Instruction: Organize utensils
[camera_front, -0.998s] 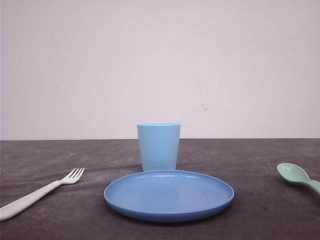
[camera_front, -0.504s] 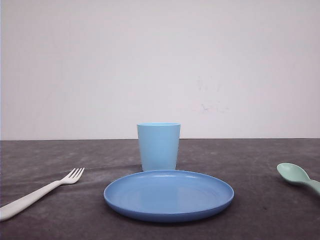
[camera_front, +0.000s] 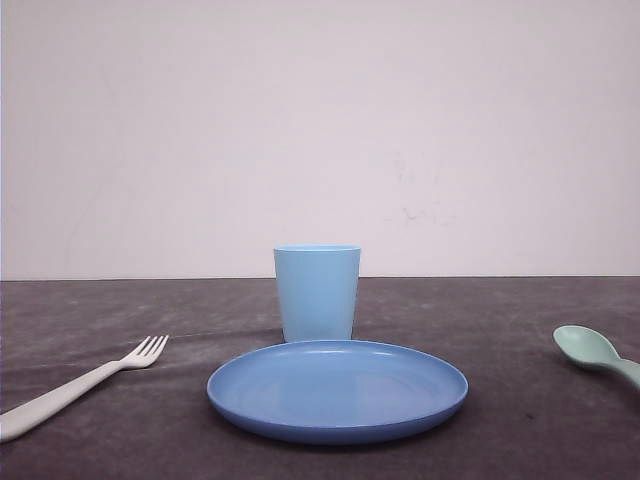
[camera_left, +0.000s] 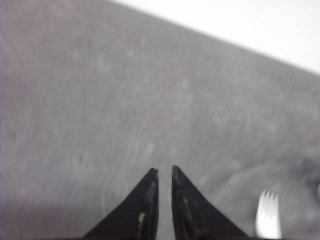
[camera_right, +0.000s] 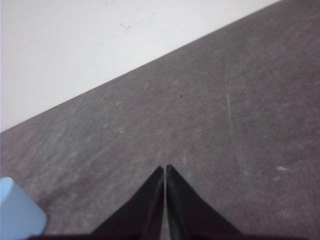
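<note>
Two utensils: white plastic four-tined fork (camera_front: 75, 387) flat on dark table (camera_front: 520, 320), left of round blue plate (camera_front: 338, 390); mint-green plastic spoon (camera_front: 595, 353) on the right.
Left gripper (camera_left: 164, 172): clenched, empty, beside fork tines.
Right gripper (camera_right: 165, 169): clenched, empty.
Risk: thin flat handles may slip; a sweeping arm may topple the light blue cup (camera_front: 317, 292).

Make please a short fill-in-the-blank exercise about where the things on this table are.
1. The cup stands upright just behind the ____.
2. On the robot's left side of the table lies the white ____.
3. The spoon has a pale ____ colour.
4. The fork's tines point toward the ____.

Missing words: plate; fork; green; cup
</note>
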